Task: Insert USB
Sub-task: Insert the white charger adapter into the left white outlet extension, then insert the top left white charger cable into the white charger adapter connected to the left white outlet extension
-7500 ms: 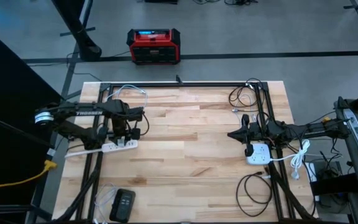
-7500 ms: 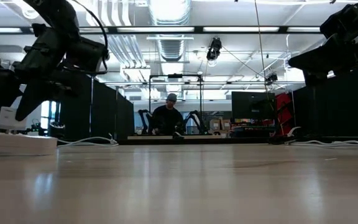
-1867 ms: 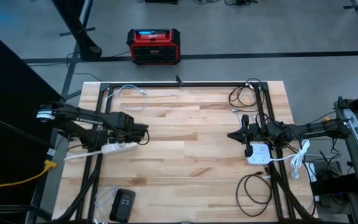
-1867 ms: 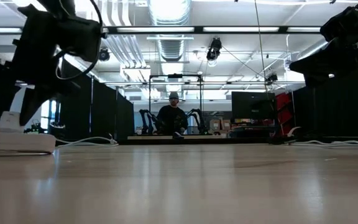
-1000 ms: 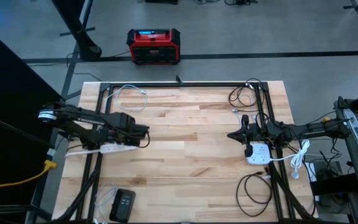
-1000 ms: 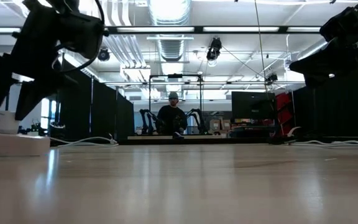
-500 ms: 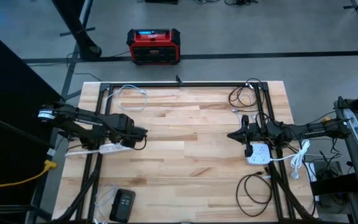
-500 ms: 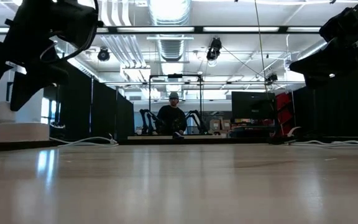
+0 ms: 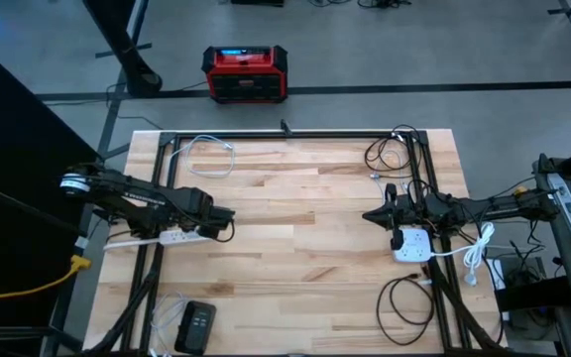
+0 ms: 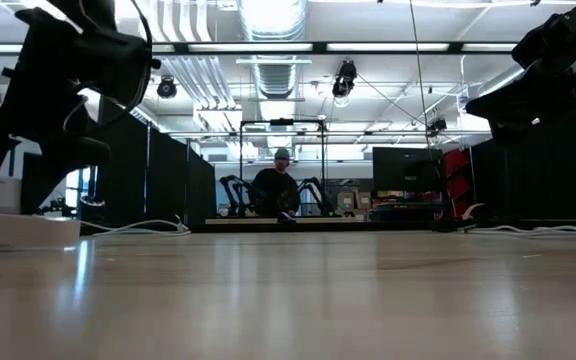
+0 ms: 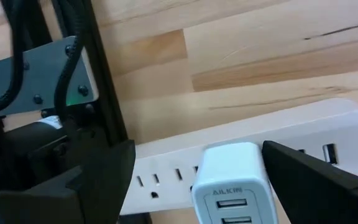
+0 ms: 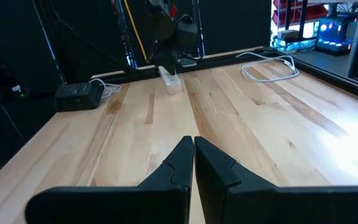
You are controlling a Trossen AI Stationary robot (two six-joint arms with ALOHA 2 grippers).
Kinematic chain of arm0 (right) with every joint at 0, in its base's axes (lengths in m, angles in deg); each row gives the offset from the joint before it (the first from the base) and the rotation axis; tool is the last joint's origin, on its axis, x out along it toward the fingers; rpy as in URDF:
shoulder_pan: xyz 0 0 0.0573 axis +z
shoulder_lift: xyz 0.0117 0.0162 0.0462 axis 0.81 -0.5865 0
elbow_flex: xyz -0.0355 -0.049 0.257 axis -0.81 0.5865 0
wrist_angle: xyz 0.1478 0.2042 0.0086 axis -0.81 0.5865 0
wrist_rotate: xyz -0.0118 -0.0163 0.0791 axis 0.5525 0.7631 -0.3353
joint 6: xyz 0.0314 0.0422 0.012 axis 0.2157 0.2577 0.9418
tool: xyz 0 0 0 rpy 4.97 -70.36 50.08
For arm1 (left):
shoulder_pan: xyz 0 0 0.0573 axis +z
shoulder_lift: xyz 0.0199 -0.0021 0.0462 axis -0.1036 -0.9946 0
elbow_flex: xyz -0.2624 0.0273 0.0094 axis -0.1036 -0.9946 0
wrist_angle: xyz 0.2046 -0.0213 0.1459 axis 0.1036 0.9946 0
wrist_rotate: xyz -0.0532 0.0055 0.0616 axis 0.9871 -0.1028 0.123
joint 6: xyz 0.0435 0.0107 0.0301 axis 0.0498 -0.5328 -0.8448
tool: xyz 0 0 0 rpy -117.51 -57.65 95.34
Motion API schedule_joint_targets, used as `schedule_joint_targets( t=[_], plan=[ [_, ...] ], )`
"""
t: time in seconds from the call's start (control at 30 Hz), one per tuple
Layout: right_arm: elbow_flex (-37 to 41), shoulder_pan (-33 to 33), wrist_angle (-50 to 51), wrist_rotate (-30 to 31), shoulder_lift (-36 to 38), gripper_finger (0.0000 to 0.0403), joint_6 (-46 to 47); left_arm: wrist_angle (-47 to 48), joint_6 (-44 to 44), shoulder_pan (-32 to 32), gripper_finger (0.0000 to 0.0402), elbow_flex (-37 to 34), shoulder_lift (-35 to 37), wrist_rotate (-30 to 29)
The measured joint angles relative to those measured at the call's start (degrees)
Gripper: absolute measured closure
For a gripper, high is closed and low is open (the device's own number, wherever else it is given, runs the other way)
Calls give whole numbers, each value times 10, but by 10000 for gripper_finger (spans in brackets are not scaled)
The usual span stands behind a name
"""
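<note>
- Fingers of my left gripper [image 11: 229, 180] stand wide apart, one on each side of the white charger [image 11: 232, 186], not touching it as far as I can see.
- Charger sits plugged upright into the white strip [image 11: 166, 168], USB ports facing my wrist camera; I judge that I have just opened my fingers to let go of it, now that it is plugged in.
- Strip lies crosswise to the tabletop [image 9: 305, 198] edge on the left side, beside the black frame rail [image 9: 145, 268], so its outlets face up and stay reachable.
- No USB plug shows between my fingers; a white cable [image 9: 206, 154] lies coiled at the far left corner, well apart, and I take it for a thing to leave where it lies.
- Right gripper [image 12: 193, 163] waits with fingers pressed together, holding nothing, over the right side near a second strip [image 9: 411, 245].
- A person [image 10: 280, 185] sits far behind the table.
</note>
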Motion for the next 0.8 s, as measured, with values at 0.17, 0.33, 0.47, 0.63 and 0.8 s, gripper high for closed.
schedule_joint_targets(
  t=[0.17,0.33,0.47,0.63,0.8],
  plan=[
    [0,0,0,0,0,403,0,66,-6,0,66,52,1,-1],
    [0,0,0,0,0,403,-1,101,-9,0,66,89,2,-5],
    [0,0,0,0,0,403,-4,103,-10,0,66,111,2,-22],
    [0,0,-7,0,0,403,-7,94,1,0,70,165,0,-74],
    [0,0,-61,0,-7,403,-4,85,-44,-2,86,242,-26,-224]
  ],
)
